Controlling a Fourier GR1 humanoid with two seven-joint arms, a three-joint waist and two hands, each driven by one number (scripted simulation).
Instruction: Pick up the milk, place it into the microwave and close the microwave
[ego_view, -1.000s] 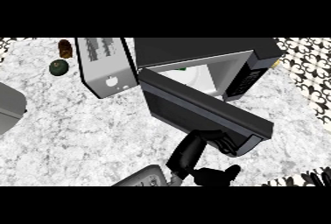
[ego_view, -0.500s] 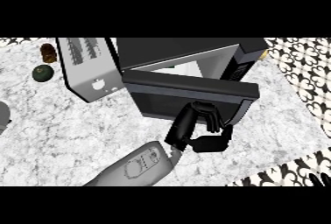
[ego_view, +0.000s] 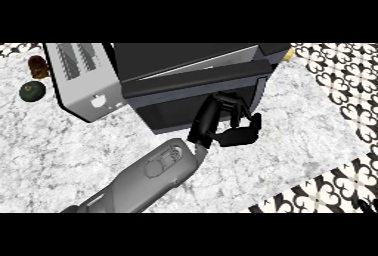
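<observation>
Pressed flat against the microwave door (ego_view: 193, 102), one black hand (ego_view: 225, 125) at about three o'clock of centre has relaxed fingers and holds nothing. Milk is hidden, presumably inside. The door is nearly shut; a sliding palm could leave it ajar. At ten o'clock sit a toaster (ego_view: 83, 82) and an avocado (ego_view: 32, 90).

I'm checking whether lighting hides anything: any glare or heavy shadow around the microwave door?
Head view: no glare on the pale counter; the black left hand blends into the dark microwave door, so its outline there is hard to read.
</observation>
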